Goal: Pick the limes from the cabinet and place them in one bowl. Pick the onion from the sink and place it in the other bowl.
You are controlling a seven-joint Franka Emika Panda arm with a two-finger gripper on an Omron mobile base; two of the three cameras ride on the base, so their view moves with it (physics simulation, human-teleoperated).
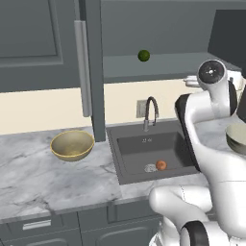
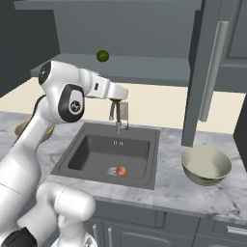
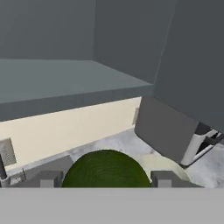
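Note:
In the hand view my gripper (image 3: 106,178) is shut on a dark green lime (image 3: 106,168), held between both fingertips (image 3: 48,178). Beyond it a pale patch looks like the rim of the cream-grey bowl (image 3: 159,162). My hand (image 2: 117,91) hangs in front of the faucet and to its right, in front of the open cabinet (image 2: 135,65). A second lime (image 1: 143,55) (image 2: 102,55) rests on the cabinet shelf. The orange-red onion (image 1: 161,165) (image 2: 121,171) lies in the sink (image 1: 139,149) (image 2: 91,154) beside the drain. The cream-grey bowl (image 2: 206,164) (image 1: 238,137) stands right of the sink, the golden-tan bowl (image 1: 72,144) left of it.
The open cabinet door (image 1: 94,72) (image 2: 200,72) with its silver bar handle (image 2: 212,72) juts out over the counter. A curved dark faucet (image 1: 150,113) rises behind the sink. A wall outlet (image 3: 6,151) sits on the cream backsplash.

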